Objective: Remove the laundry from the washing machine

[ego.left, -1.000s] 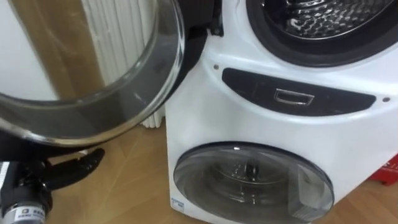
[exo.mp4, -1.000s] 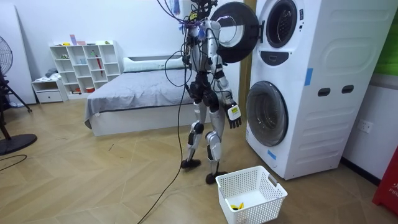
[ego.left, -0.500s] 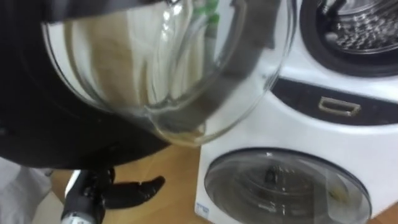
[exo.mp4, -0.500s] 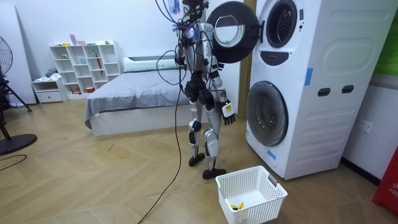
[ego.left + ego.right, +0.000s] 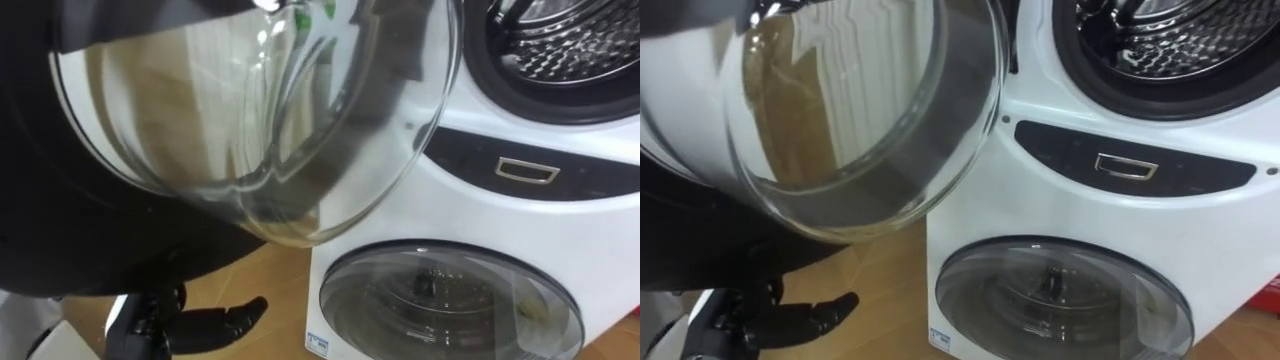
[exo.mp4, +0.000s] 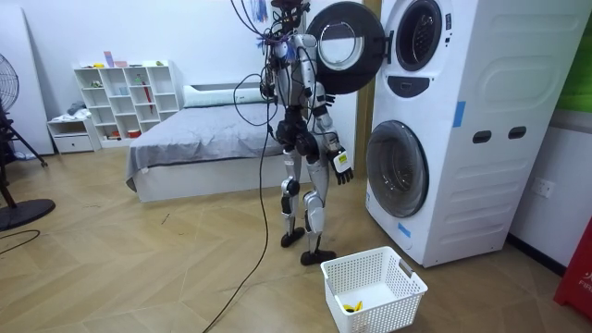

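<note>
Wood floor (image 5: 890, 268) shows below the open door (image 5: 250, 110); the left hand (image 5: 215, 320), loose and empty, should push that door shut towards the top drum (image 5: 570, 40).

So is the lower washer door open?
No, the lower door is shut against its washer; the upper door is swung open.

Bright, even indoor light, with pale reflections streaking the open glass door (image 5: 250, 120) and soft shadow beneath.
</note>
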{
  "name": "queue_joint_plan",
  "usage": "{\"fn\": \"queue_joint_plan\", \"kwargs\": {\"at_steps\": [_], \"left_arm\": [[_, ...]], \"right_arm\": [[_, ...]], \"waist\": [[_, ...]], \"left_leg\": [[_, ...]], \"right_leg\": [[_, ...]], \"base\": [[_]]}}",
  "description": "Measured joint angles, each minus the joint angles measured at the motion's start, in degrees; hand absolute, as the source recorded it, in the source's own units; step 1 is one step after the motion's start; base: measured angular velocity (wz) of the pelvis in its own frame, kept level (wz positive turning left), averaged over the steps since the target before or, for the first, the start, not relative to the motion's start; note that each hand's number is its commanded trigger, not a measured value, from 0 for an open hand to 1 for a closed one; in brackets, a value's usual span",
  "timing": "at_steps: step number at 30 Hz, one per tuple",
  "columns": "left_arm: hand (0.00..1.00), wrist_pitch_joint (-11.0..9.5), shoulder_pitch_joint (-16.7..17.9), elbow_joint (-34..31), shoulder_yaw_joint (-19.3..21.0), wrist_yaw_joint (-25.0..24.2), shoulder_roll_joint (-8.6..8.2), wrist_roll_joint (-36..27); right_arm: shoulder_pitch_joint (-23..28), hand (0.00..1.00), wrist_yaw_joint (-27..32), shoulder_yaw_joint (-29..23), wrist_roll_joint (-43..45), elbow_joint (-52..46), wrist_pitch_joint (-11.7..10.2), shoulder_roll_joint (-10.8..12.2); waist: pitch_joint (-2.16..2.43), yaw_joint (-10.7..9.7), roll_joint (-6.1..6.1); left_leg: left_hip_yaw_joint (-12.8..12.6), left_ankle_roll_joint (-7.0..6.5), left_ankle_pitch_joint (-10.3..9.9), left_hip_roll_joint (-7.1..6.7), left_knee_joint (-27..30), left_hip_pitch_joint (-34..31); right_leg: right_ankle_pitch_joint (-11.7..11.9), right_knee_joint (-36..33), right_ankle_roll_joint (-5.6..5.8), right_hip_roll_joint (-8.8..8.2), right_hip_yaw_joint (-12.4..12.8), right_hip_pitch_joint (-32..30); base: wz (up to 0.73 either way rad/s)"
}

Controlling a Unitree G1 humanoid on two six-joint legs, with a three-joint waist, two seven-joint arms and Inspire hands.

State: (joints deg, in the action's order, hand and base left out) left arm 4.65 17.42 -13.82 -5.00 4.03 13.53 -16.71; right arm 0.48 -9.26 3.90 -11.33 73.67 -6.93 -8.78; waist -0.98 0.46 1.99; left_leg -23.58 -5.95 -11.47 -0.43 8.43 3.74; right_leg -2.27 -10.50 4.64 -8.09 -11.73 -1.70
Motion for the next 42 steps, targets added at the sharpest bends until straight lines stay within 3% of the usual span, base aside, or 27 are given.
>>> {"fn": "queue_joint_plan", "kwargs": {"at_steps": [21, 32, 36, 42], "left_arm": [[0.0, 0.03, 1.22, 0.05, -3.26, -1.7, -0.32, 0.13], [0.0, 0.09, 2.14, 0.05, -6.88, -5.27, 0.77, 1.36], [0.0, 0.2, 2.61, 0.05, -10.03, -6.24, 1.6, 1.43], [0.0, 0.2, 2.84, 0.05, -15.58, -9.11, 1.92, 2.26]], "right_arm": [[-0.2, 0.0, 0.31, 1.64, 0.18, -0.14, -0.02, -0.12], [-0.57, 0.0, -0.94, 1.64, 0.28, 0.08, -0.02, -0.12], [-1.6, 0.0, -0.81, 1.68, 0.29, 0.24, -0.02, 0.05], [-2.28, 0.0, 0.42, 1.94, 0.21, 0.2, -0.52, 0.04]], "waist": [[0.03, -0.08, -0.03], [0.08, -0.34, 0.03], [0.06, -2.72, 0.07], [-0.05, -5.96, 0.05]], "left_leg": [[-1.8, 0.0, 0.0, 0.12, 0.21, -0.22], [-2.99, -0.03, -0.01, 0.2, 0.69, -0.02], [-3.24, -0.29, -0.2, 0.35, 1.03, 0.01], [-7.15, 0.24, -1.03, 1.32, 1.3, 0.4]], "right_leg": [[0.54, 0.78, -0.07, 0.21, 0.64, -0.47], [1.32, 0.76, 0.18, 0.38, 2.34, -0.83], [1.44, 0.68, 0.18, 0.31, 2.94, -0.45], [1.52, -0.17, -0.02, 0.99, 2.72, -0.58]], "base": [[-0.04], [-0.06], [0.0], [-0.32]]}}
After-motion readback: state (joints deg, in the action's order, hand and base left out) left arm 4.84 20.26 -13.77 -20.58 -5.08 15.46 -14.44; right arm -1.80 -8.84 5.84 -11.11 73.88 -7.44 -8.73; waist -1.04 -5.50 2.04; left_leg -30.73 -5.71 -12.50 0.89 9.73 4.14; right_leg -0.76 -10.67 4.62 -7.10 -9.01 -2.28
